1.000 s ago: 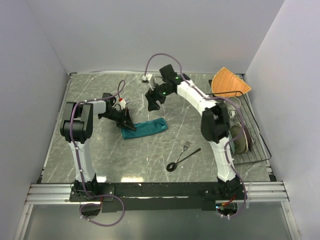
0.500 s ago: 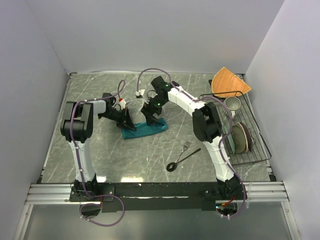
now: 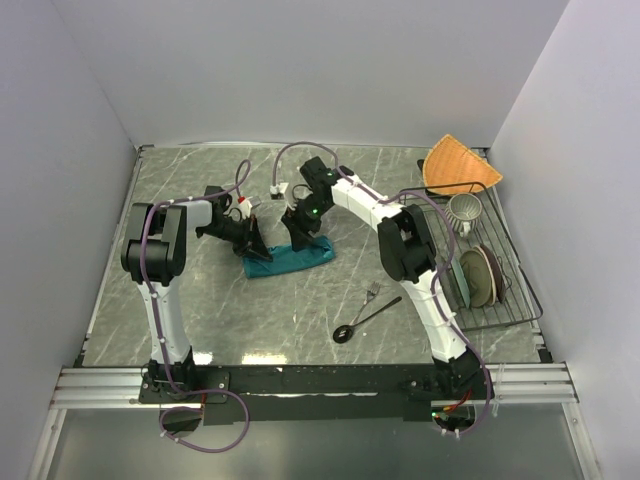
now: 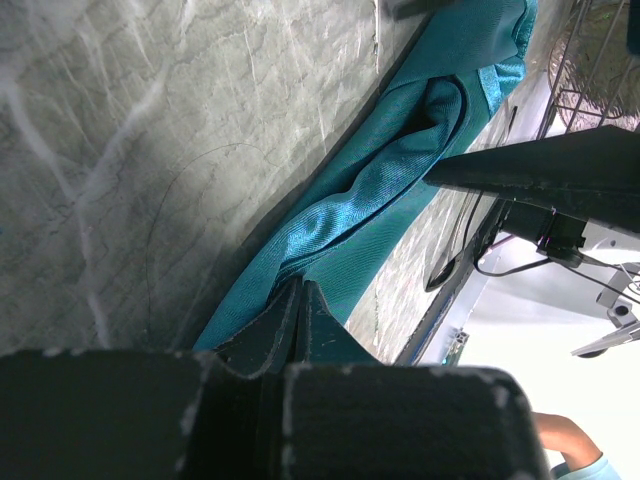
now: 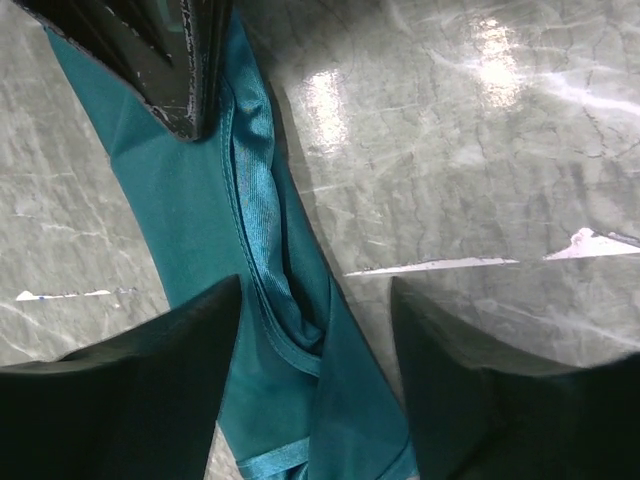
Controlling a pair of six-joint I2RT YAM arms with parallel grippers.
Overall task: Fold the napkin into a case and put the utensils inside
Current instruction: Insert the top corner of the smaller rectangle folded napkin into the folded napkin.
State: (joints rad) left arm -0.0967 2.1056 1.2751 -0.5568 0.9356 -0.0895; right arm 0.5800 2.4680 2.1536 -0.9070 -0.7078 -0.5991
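Left fingers point(image 4: 268, 338) are clamped together on one end of the napkin point(image 3: 285, 262), which lies folded into a long strip near the centre of the top view. Right fingers point(image 5: 130, 370) stand apart over its folded ridge. We judge the cloth light, limp and slightly slick, best pinched at a hemmed corner. How many layers we hold stays hidden. The fork point(image 3: 372, 292) and spoon point(image 3: 366, 319) look tiny.

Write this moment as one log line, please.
left gripper: shut on napkin end | right gripper: open, over napkin | fork, spoon: on table, outside napkin

the right hand point(image 3: 303, 236) has come down over the napkin point(image 3: 284, 261).
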